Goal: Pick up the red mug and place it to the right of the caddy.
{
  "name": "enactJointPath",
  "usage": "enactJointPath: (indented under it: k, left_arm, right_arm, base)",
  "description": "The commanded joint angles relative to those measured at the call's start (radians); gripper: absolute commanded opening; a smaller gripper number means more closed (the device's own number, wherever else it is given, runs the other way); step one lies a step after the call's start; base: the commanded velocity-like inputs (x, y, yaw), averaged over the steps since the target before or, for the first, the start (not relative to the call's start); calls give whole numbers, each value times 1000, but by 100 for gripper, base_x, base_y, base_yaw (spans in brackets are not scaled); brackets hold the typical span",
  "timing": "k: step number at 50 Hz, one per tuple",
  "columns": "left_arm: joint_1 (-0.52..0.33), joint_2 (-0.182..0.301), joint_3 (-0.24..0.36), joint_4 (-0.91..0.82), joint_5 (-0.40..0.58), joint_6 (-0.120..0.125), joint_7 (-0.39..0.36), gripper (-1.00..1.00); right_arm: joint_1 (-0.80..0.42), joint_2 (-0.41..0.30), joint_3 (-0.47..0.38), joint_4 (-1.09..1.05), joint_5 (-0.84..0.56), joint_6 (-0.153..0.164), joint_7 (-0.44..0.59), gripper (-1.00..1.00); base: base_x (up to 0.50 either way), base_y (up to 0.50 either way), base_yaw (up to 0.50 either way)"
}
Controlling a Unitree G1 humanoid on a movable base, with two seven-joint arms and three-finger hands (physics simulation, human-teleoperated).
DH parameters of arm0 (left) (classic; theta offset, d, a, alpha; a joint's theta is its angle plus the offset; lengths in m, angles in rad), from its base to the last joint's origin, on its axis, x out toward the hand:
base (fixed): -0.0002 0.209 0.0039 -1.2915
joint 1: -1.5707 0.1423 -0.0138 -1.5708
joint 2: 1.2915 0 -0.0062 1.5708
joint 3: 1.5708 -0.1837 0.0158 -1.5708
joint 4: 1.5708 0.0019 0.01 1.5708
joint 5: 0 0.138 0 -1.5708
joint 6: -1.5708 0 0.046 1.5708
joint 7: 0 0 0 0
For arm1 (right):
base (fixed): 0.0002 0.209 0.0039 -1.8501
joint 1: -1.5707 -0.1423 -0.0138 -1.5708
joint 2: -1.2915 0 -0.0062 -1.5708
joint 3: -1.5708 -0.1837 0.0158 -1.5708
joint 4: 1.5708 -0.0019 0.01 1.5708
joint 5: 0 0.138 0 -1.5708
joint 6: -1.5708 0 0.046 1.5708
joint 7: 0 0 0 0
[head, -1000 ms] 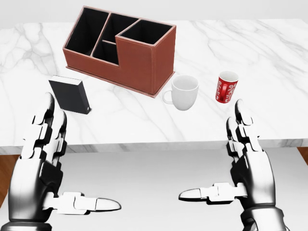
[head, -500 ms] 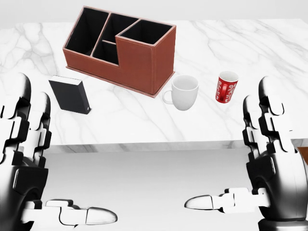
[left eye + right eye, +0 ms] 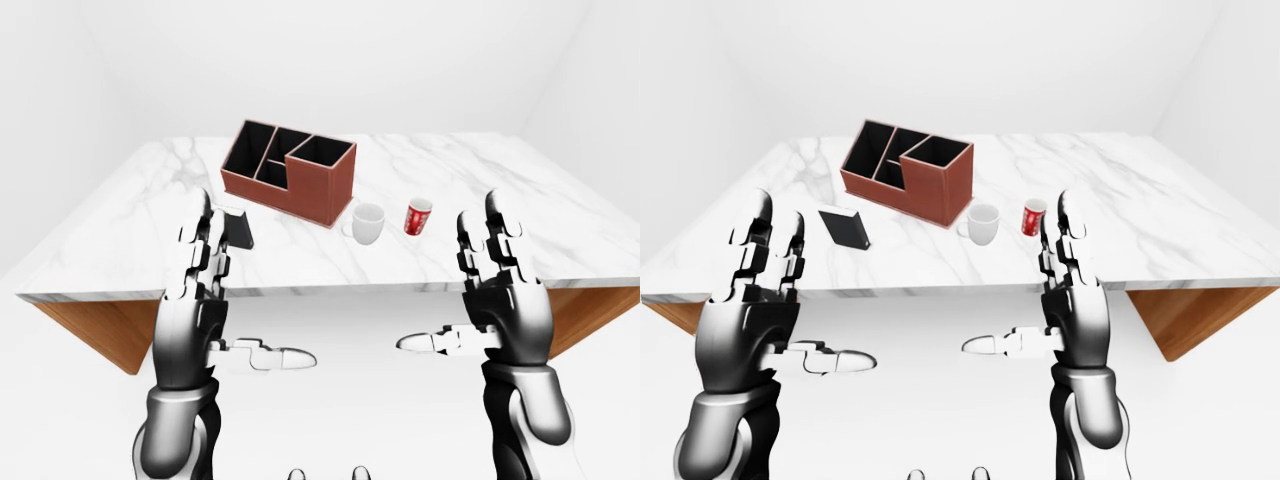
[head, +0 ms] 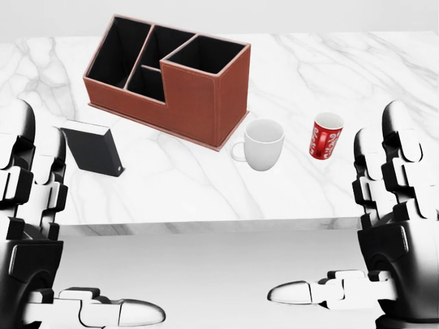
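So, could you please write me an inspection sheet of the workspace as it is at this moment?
Surface: white marble table, wood-coloured underside seen in the eye views.
Job's things: red mug upright, already to the right of the brown caddy in the head view, with the white mug between them.
Clutter: white mug next to the caddy's right end; small black box near the table's front edge.
Hands: left hand and right hand open, raised, holding nothing, short of the table.
Cables: nothing seen.
Surroundings: plain white walls and floor.
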Motion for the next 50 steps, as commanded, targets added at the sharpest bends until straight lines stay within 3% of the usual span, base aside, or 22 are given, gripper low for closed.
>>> enactJointPath:
  k: [1,50]
  left_arm:
    - [-6,1,11,36,-5,0,-4,100]
    - [3,0,10,-3,-1,0,-9,100]
  right_arm:
    - [4,0,-1,1,18,0,9,100]
    - [11,-3,13,17,-5,0,15,100]
  base:
    - [50,-8,0]
    - [50,-7,0]
